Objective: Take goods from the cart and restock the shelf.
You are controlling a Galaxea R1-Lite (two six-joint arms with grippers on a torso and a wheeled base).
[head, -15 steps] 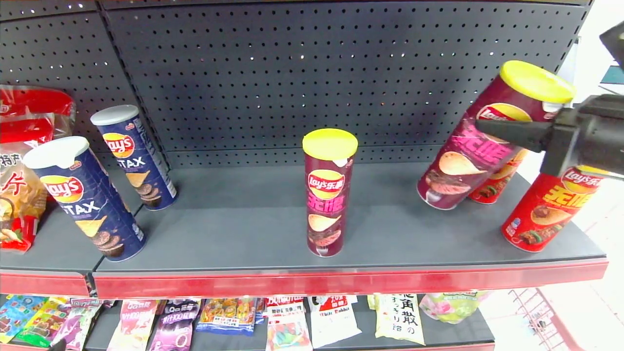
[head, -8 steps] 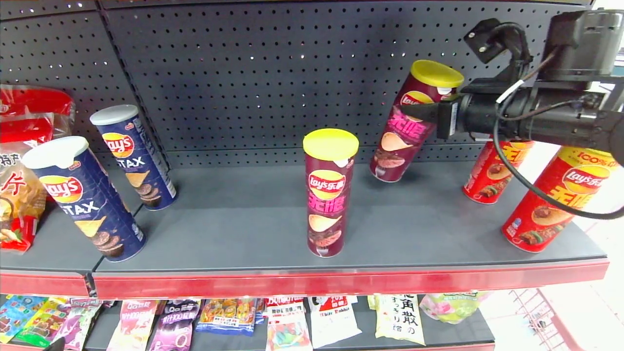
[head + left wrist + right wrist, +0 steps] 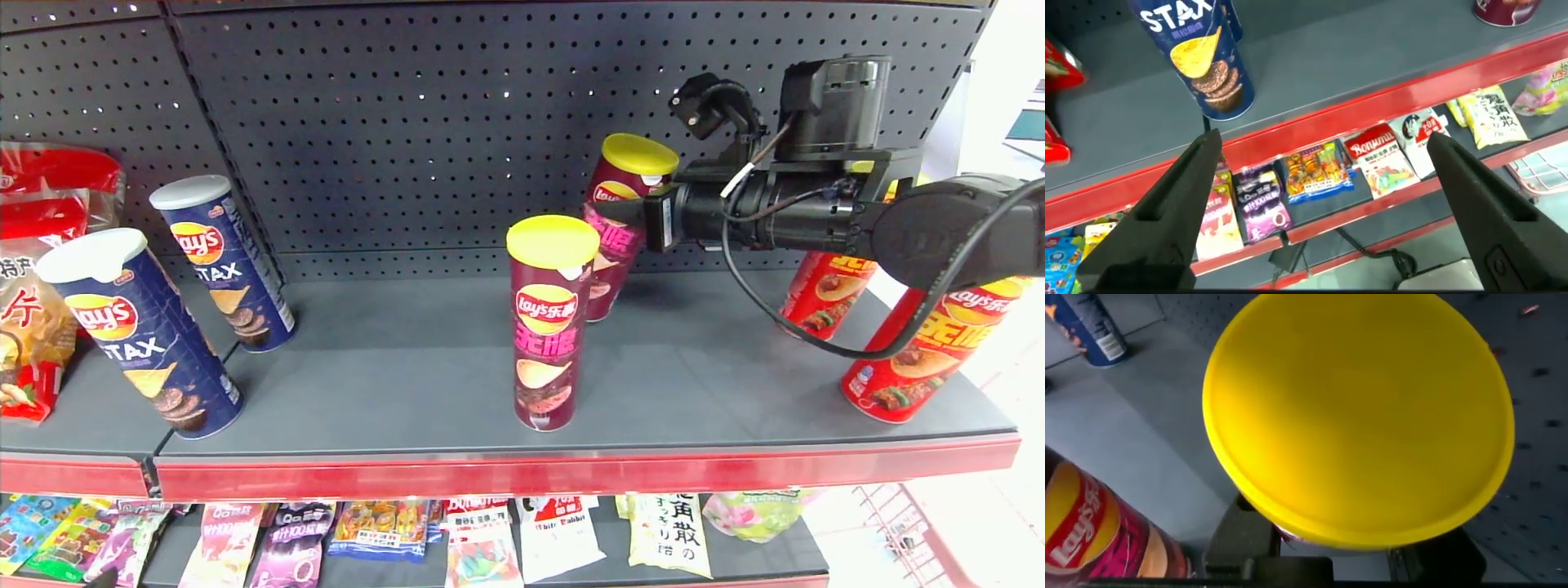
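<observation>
Your right gripper [image 3: 614,214] has its jaws closed on the held can [image 3: 611,245], gripping it high on the body just under the yellow lid [image 3: 1360,416]. The can sits at the back of the shelf [image 3: 392,367], right behind the front can [image 3: 553,327] of the same kind. It is tilted, with its top leaning toward your arm and its base pushed out toward the front can. The front can partly hides that base, so you cannot tell whether it is resting on the shelf or hanging just above it. The lean is the main risk: if you let go now, the can will likely tip and roll, or fall against the front can and push it toward the red front edge. Bring it upright and set the base flat before you open. The two cans are also very close, so any sideways drift could clip the front can's lid. Behind, the lid is near the back panel [image 3: 408,122] and could catch on it as you straighten the can. Your forearm crosses in front of the red cans [image 3: 922,351], so a careless pull-out could sweep them off. Your left gripper [image 3: 1324,139] hangs with its jaws spread and empty, low in front of the shelf's edge, above the packets [image 3: 1315,175].
</observation>
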